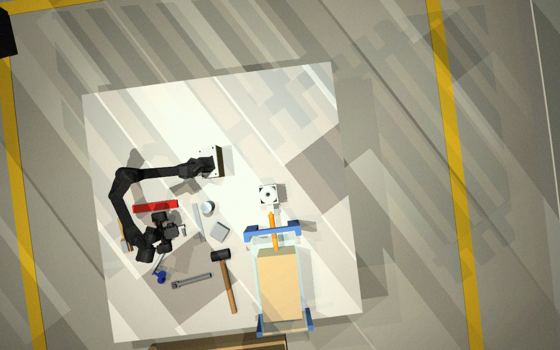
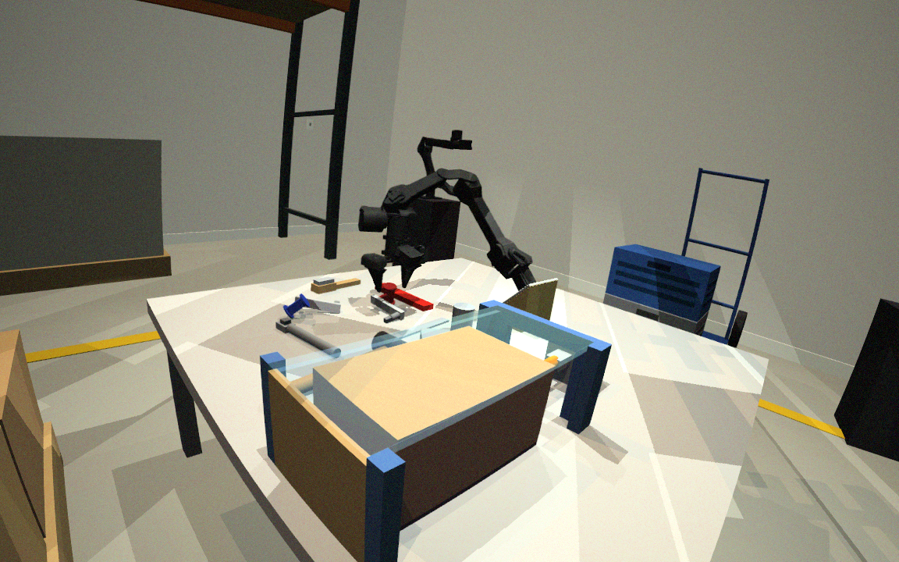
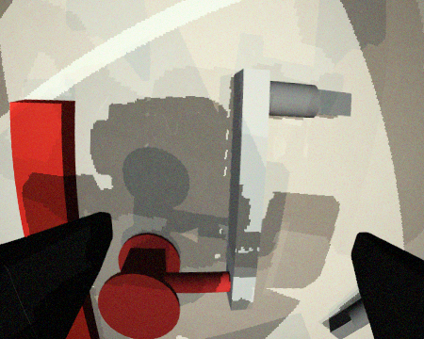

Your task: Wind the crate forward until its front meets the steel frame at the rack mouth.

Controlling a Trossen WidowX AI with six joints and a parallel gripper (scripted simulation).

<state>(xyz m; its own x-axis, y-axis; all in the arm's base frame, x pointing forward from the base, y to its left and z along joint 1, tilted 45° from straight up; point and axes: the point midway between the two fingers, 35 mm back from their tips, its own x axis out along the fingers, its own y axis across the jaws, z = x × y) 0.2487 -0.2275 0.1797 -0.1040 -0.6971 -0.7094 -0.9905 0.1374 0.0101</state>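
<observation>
My gripper [image 1: 166, 222] [image 2: 391, 275] [image 3: 235, 237] is open and empty. It points down, just above a crank handle [image 1: 183, 229] [image 2: 387, 305] [image 3: 249, 183] with a grey arm, a red knob [image 3: 138, 304] and a key stub [image 3: 308, 100]. A second crank with a blue knob [image 1: 159, 274] [image 2: 295, 306] lies nearer the bench edge. The white winch [image 1: 268, 194] stands apart at mid-bench. Its orange strap [image 1: 272, 230] runs to the tan crate [image 1: 279, 287] [image 2: 424, 374], which sits flat in the clear cubby, a little behind the blue steel frame [image 1: 251, 233] [image 2: 550, 324].
A red bar [image 1: 155, 206] [image 2: 416, 300] [image 3: 41, 164] lies beside the handle. A flat grey strip [image 1: 198, 221], a short cylinder [image 1: 206, 207], a grey cube [image 1: 219, 231], a hammer [image 1: 226, 278], a grey tube [image 1: 190, 280] [image 2: 313, 338] and a brush [image 2: 334, 283] lie around. The arm's base [image 1: 212, 162] stands behind.
</observation>
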